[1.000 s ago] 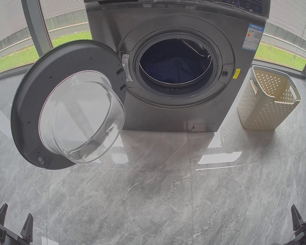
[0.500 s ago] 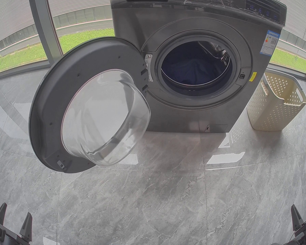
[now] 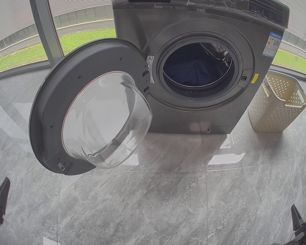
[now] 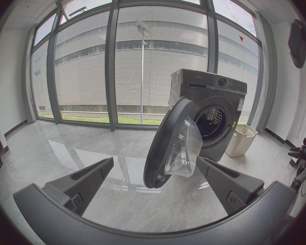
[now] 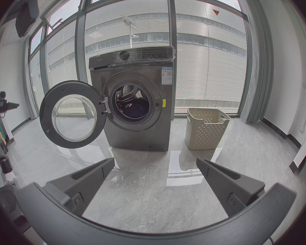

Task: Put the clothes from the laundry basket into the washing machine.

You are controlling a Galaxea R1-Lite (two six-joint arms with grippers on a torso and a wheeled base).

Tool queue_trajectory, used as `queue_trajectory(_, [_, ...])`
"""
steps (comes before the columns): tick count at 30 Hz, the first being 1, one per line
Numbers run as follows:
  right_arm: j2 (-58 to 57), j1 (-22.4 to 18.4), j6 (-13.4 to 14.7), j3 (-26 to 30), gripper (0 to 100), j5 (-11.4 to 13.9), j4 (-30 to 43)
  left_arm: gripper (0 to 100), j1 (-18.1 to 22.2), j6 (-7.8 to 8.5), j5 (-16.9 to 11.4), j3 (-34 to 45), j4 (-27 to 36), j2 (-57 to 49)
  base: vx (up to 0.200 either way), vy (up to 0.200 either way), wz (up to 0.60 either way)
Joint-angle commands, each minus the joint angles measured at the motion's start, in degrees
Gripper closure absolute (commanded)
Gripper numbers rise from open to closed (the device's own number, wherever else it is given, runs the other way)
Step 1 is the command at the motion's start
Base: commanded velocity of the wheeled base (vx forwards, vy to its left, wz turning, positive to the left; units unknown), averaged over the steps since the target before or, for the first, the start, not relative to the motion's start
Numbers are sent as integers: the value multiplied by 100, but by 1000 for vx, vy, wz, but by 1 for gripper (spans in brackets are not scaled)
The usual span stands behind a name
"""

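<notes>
Clothes [image 3: 193, 72], a dark blue heap, lie inside the washing machine [image 3: 193, 121], whose round door [image 3: 54, 102] hangs wide open on the robot's left. A cream, perforated laundry basket [image 3: 278, 111] stands on the floor [image 3: 166, 194] just beside the machine on the other side and looks empty. The 2 hands are spread open, holding nothing: left hand [image 4: 154, 162] and right hand [image 5: 154, 160] sit low, well back from the machine. Loading seems finished, with only the door left to close

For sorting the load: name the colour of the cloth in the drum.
The cloth is dark blue; clearest in head view.
</notes>
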Motion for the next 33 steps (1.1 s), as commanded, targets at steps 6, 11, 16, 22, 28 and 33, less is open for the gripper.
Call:
queue_trajectory(6, [-93, -10, -1, 92, 0, 4, 1, 0, -122, 13, -1001, -1476, -1552, 3799, 0, 0, 0])
queue_trajectory(11, [-93, -10, -1, 92, 0, 4, 1, 0, -113, -31, -1283, -1740, -1605, 4230, 0, 0, 0])
queue_trajectory(16, [-93, -10, -1, 92, 0, 4, 1, 0, -104, 22, -1388, -1881, -1737, 4617, 0, 0, 0])
queue_trajectory(22, [-93, -10, -1, 92, 0, 4, 1, 0, -254, 5, -1836, -1837, -1983, 4757, 0, 0, 0])
queue_trajectory(28, [-93, -10, -1, 92, 0, 4, 10, 0, -1071, -48, -1986, -1494, -2001, 4678, 0, 0, 0])
queue_trajectory(33, [-93, -10, -1, 92, 0, 13, 19, 0, -2187, -637, -1942, -1318, -1974, 4177, 0, 0, 0])
